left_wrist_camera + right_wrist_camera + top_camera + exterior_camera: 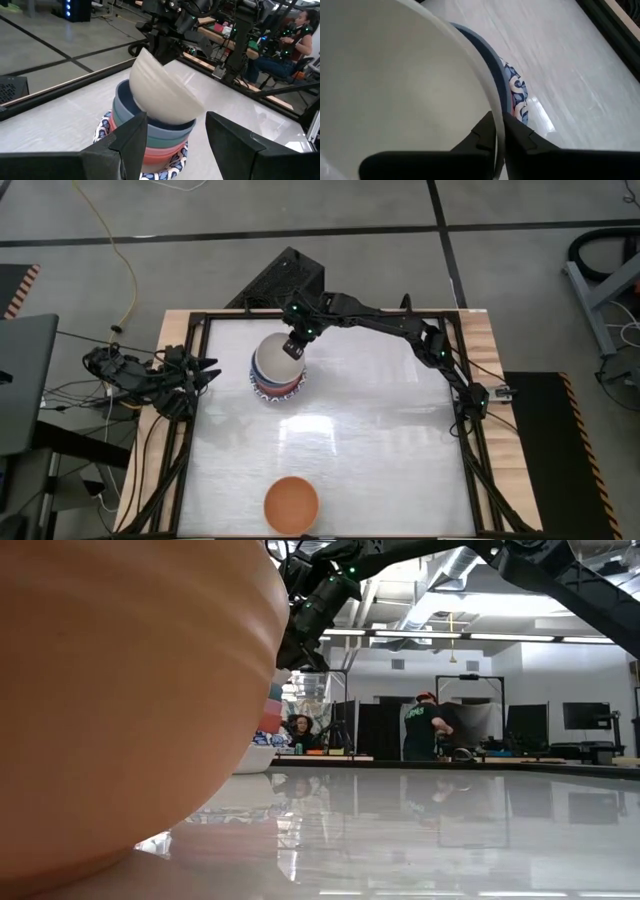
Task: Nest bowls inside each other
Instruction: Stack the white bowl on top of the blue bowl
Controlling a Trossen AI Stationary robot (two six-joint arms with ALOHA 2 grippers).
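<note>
A cream bowl (165,90) leans steeply in the top blue bowl (131,100) of a stack of several nested bowls (278,388). The stack stands on a blue-and-white patterned plate (106,126) at the table's far middle. My right gripper (499,137) reaches in from the far right and is shut on the cream bowl's raised rim. My left gripper (175,135) waits open at the table's left edge, pointing at the stack. An orange bowl (291,504) sits alone at the near edge. My right gripper pinches the cream bowl's rim (496,117) at its raised far side, one finger inside the bowl and one outside. The fingers slant down from the far right. The bowl is tilted, its inside facing my right wrist, and its lower side (172,117) rests in the blue bowl.
The orange bowl (120,690) fills the left half of the low view, close to that camera. A black frame (470,430) borders the table. The white tabletop (380,430) between the stack and the orange bowl is bare. People stand in the room beyond.
</note>
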